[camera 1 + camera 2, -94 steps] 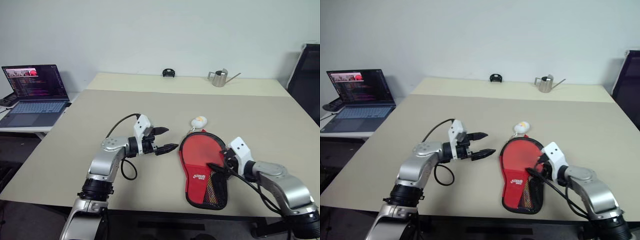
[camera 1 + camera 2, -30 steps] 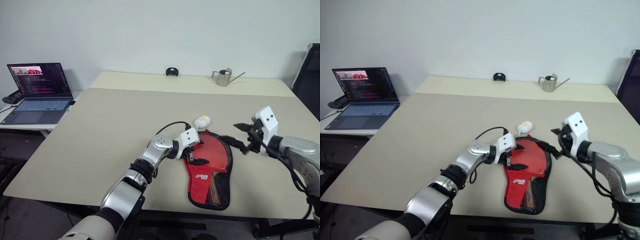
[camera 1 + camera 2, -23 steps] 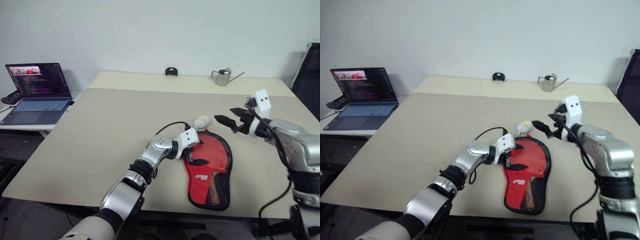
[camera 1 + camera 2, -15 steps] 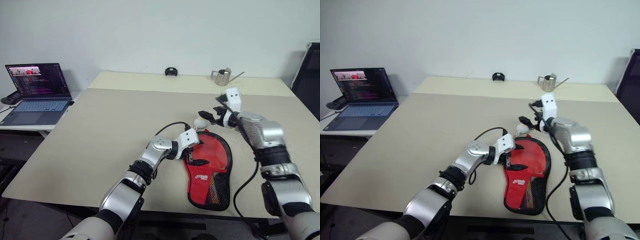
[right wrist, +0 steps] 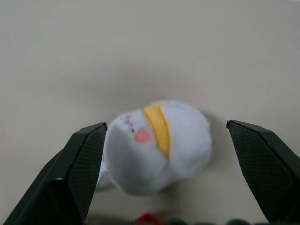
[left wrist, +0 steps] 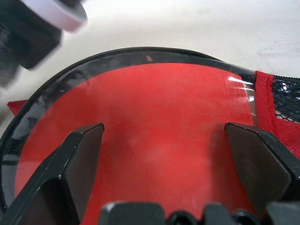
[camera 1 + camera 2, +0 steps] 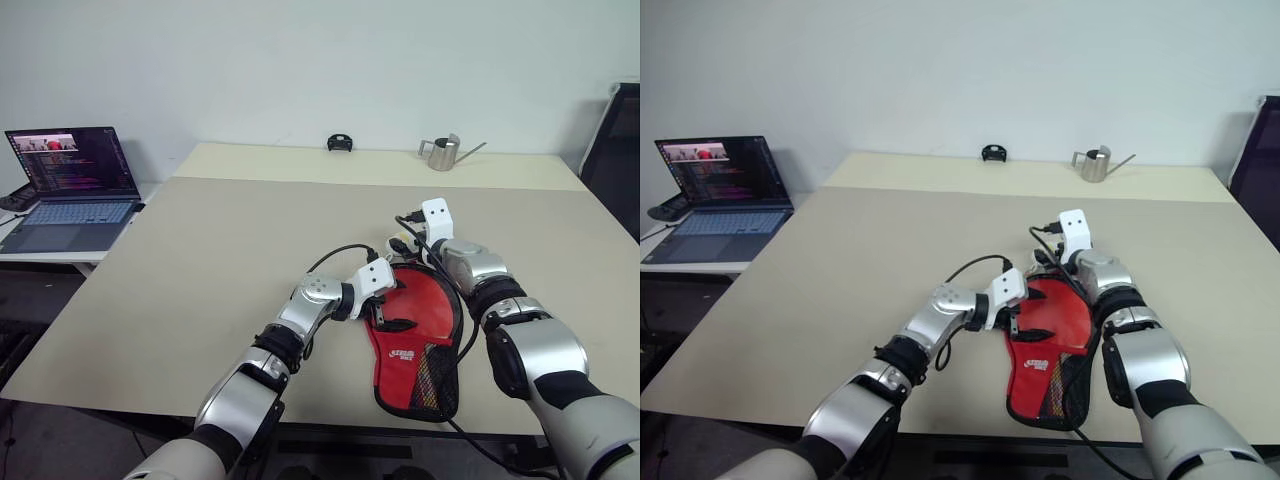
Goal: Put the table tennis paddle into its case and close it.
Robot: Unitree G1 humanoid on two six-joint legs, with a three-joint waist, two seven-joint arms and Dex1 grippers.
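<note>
The red case (image 7: 408, 356), with a white logo and a black mesh pocket, lies flat near the table's front edge. Inside its black rim the round red face of the table tennis paddle (image 6: 150, 98) shows; the handle is hidden under the pocket part. My left gripper (image 7: 390, 308) is open, pointing right over the left side of that red face, with its fingers (image 6: 79, 159) wide apart above it. My right gripper (image 7: 400, 240) is open at the case's far end. Its fingertips stand either side of the white-yellow charm (image 5: 157, 145) without touching it.
The beige table (image 7: 200, 250) stretches far back and to both sides. A metal watering can (image 7: 440, 155) and a small black object (image 7: 339, 144) stand at the far edge. An open laptop (image 7: 70, 185) sits on a side surface to the left, and a black chair (image 7: 612, 150) at the right.
My right arm has swung in from the right and come down to the charm at the case's far end. My left gripper has stayed over the case, still open.
</note>
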